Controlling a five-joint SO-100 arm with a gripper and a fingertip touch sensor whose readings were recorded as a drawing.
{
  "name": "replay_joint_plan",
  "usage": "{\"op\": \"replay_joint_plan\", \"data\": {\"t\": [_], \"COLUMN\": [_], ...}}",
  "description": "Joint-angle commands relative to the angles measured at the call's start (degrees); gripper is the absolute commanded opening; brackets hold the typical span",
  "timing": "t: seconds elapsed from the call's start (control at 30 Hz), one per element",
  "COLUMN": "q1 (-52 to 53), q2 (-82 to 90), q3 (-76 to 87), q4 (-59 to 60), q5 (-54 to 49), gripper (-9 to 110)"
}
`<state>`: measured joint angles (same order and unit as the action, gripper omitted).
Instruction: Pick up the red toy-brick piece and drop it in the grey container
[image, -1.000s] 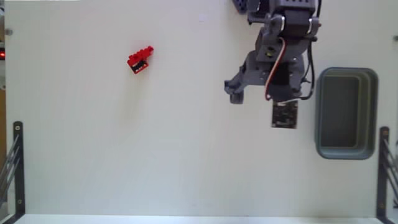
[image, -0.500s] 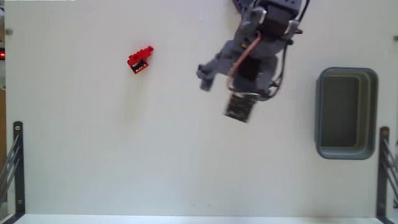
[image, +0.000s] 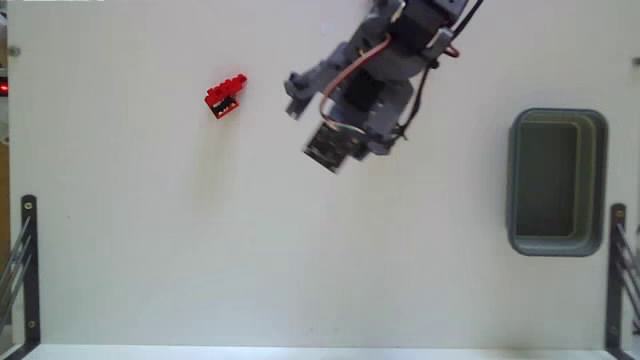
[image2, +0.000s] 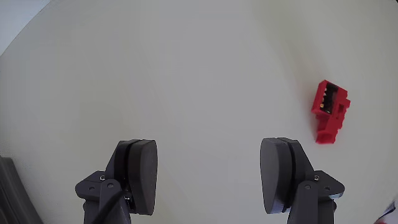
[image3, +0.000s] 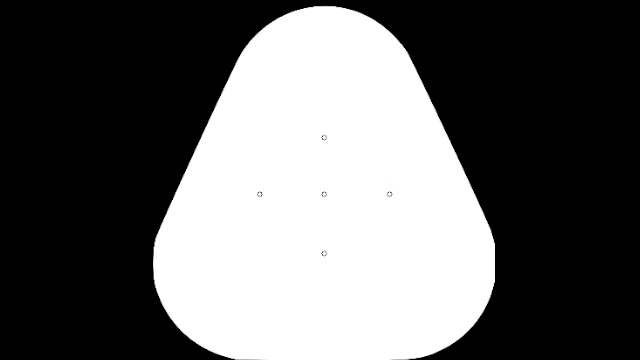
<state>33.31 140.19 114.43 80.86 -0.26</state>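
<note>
brick off to the right of spread fingers

table (image: 150, 250) is bare and pale. grey container (image: 556, 182) sits at the fixed view's right edge. gripper (image2: 208, 174) hovers spread, empty. red toy-brick piece (image2: 329, 111) lies ahead and right in the wrist view, long axis near upright, well apart.
</note>
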Motion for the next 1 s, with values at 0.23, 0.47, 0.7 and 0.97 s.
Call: {"op": "replay_joint_plan", "data": {"t": [0.23,0.47,0.7,0.97], "q1": [11.2,17.8,24.1,24.2], "q2": [1.9,1.9,1.9,1.9], "q3": [0.1,0.1,0.1,0.1], "q4": [1.1,1.1,1.1,1.1], "q5": [0.3,0.3,0.3,0.3], "gripper": [110,110,110,110]}}
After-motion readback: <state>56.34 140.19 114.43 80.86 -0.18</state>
